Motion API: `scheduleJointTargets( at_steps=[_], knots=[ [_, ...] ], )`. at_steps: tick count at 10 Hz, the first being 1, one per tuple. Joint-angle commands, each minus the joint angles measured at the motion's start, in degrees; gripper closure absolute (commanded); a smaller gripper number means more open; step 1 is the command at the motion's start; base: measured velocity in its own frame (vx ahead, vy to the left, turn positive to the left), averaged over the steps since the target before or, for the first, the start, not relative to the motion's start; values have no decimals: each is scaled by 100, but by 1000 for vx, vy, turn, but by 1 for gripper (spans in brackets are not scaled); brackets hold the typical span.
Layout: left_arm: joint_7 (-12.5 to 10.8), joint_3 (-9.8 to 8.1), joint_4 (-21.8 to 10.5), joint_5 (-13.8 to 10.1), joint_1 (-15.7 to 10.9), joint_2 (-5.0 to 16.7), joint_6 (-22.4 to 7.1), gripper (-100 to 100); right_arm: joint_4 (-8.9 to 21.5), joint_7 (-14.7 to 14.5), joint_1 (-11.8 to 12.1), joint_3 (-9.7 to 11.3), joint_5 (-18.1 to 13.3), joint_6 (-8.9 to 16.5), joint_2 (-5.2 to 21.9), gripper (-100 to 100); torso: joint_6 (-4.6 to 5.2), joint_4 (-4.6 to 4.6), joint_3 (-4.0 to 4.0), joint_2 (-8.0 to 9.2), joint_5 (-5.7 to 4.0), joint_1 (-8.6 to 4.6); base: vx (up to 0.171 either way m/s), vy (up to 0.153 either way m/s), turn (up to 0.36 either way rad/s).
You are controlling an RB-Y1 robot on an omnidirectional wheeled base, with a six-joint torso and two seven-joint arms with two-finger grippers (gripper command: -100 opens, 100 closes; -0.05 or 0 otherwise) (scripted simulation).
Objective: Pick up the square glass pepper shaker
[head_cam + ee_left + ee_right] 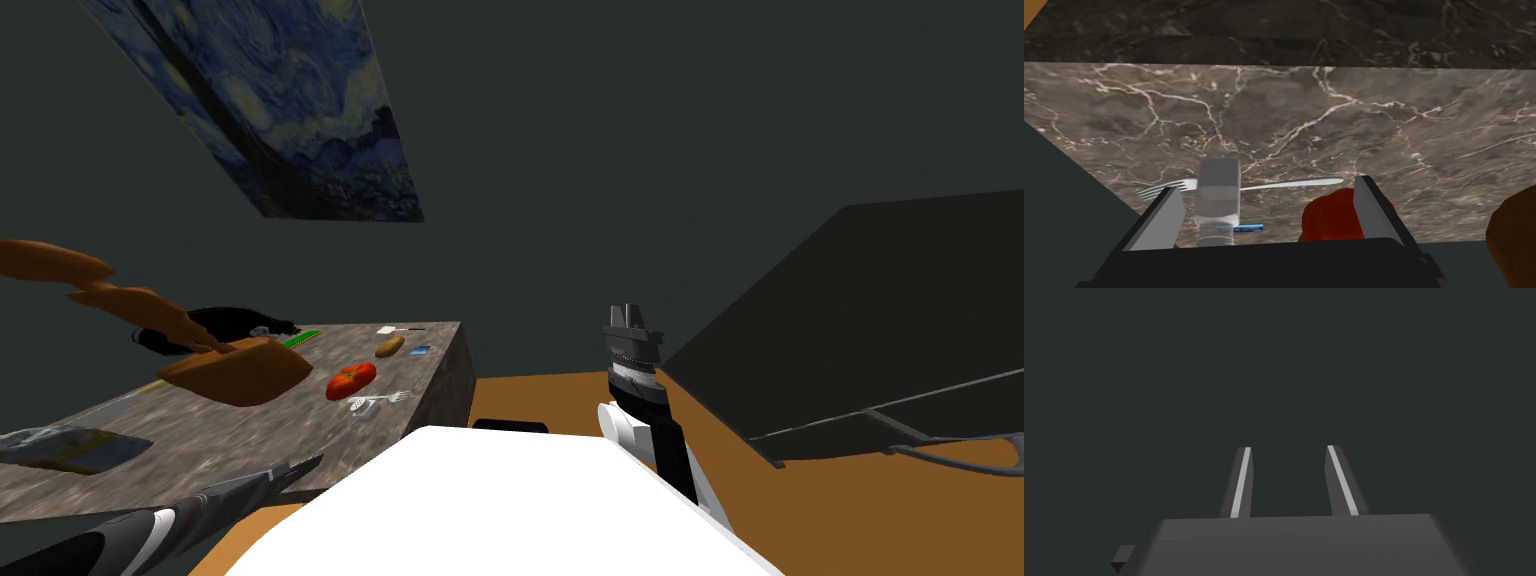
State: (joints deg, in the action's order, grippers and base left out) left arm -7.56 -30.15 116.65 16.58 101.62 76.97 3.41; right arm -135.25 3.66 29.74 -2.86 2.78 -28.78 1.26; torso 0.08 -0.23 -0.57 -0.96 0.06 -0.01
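Your left gripper [1267, 184] is wide open over the brown marbled table [1324, 115]. The clear, square, grey-capped shaker [1218, 200] sits between its fingers, beside a silver fork [1284, 184], lower centre-left in head view.

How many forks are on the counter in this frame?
1. The fork lies flat on the marble counter, just beyond the shaker, ahead of the open left gripper. Others could be hidden behind the brown object.

A home dining area is indicated: a marbled table [250, 435] is laid with a tomato [351, 380], a fork [385, 399] and a glass shaker [1218, 200], and a painting [290, 110] is hung on the dark wall.
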Motion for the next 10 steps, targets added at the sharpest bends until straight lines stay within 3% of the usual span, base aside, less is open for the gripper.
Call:
scheduleJointTargets(
  at_steps=[1, 3, 4, 5, 6, 10],
  knots=[
    [-41, -77, 190, -61, 159, 171, -49, -100, 0, 0, 0, 0, 0, 0, 0, 0, 0, 0, 0, 0, 0, 0, 200, 23, 28],
    [-80, -144, 408, -129, 344, 393, -81, -100, 0, 0, 0, 0, 0, 0, 0, 0, 1, -1, -1, -1, 2, 7, 177, 13, 31],
    [-67, -153, 330, -107, 317, 310, -39, -100, 0, 0, 0, 0, 0, 0, 0, 0, 0, 0, 2, 4, 2, 5, 76, 2, 5],
    [-69, -157, 343, -109, 326, 318, -38, 0, 0, 0, -1, 0, 0, 0, 0, 0, 0, 6, 17, 33, 1, 4, 15, 0, -3],
    [-43, 17, 252, -111, 131, 322, -40, -100, 0, 0, -2, 0, 0, 0, 0, 0, -1, 13, 33, 58, 1, 3, 6, -5, -16],
    [8, 365, 73, -116, -256, 331, -45, -100, 1, 0, -3, 1, 0, 1, 0, 0, -2, 19, 47, 80, 1, 0, -5, -8, -15]
  ],
)
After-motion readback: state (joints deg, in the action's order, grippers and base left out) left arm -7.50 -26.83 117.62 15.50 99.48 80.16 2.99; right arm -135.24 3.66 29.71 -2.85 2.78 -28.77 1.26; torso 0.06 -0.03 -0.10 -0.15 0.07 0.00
